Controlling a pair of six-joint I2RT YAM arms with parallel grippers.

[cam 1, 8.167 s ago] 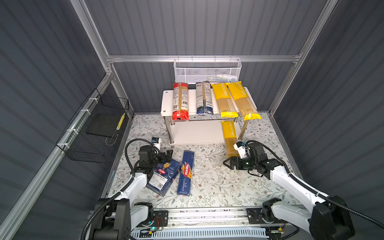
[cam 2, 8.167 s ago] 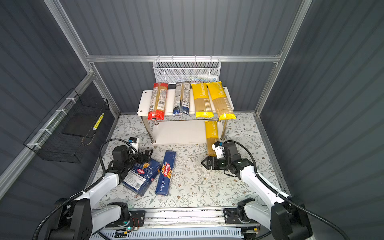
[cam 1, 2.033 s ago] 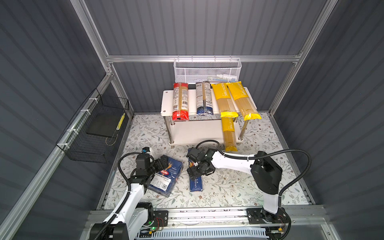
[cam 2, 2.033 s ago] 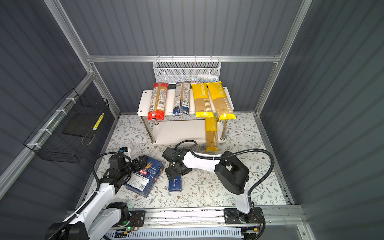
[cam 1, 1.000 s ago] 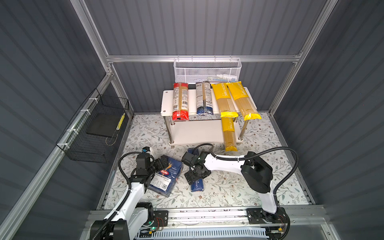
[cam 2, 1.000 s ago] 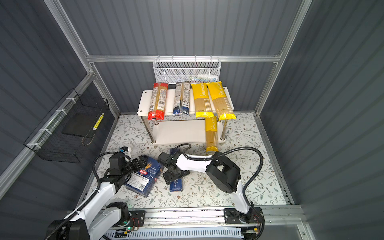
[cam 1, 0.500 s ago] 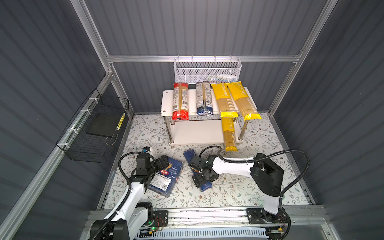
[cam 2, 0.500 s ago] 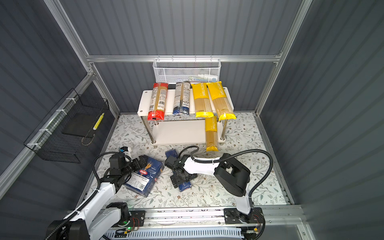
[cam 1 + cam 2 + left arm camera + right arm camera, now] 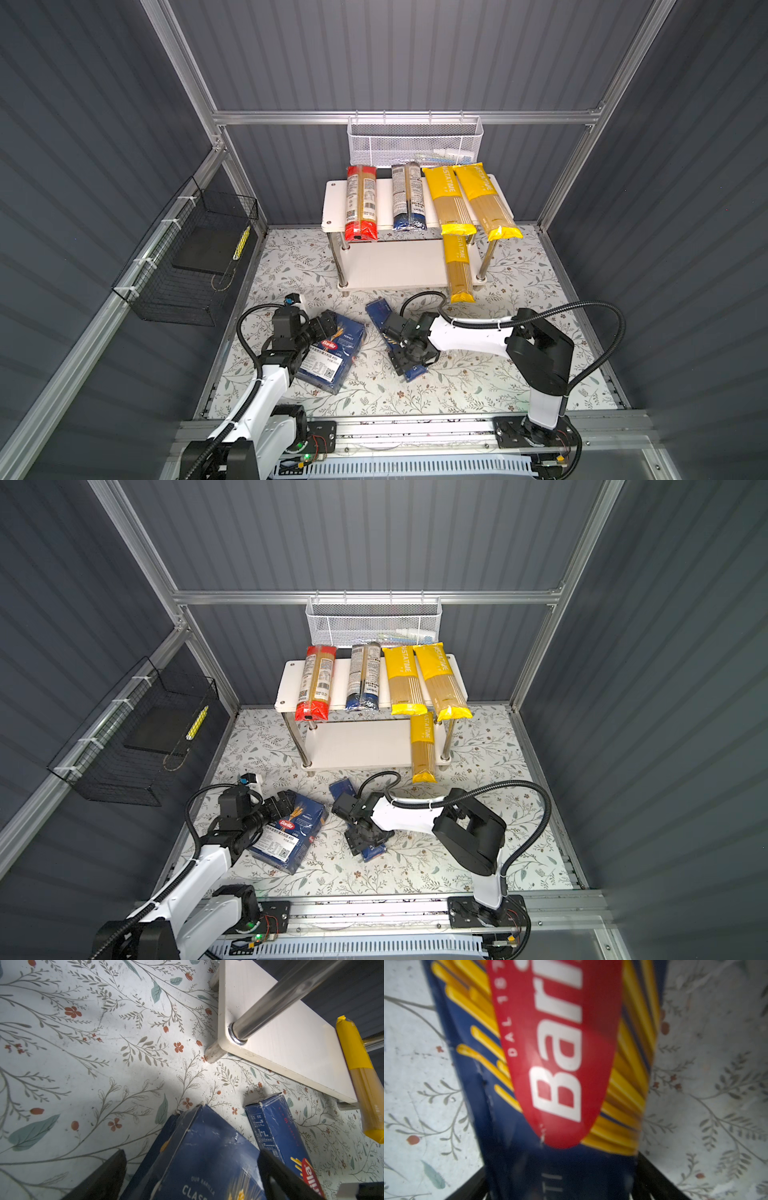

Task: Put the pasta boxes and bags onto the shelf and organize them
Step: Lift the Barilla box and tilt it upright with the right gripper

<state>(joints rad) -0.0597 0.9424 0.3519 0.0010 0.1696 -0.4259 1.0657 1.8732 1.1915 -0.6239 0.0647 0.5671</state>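
Note:
The shelf carries a red-ended bag, a blue-ended bag and two yellow bags on its top board. A third yellow bag lies on the lower board, overhanging the front. On the floor, my right gripper is shut on the narrow spaghetti box, which lies slanted. My left gripper straddles the far end of the wide box. Whether its jaws press on that box is unclear.
A white mesh basket hangs on the back wall above the shelf. A black wire basket hangs on the left wall. A chrome shelf post stands close beyond the two boxes.
Over the last second my right gripper turned the narrow box to a slant, far end to the left, then its jaws narrowed onto it. The left arm and wide box stayed put.

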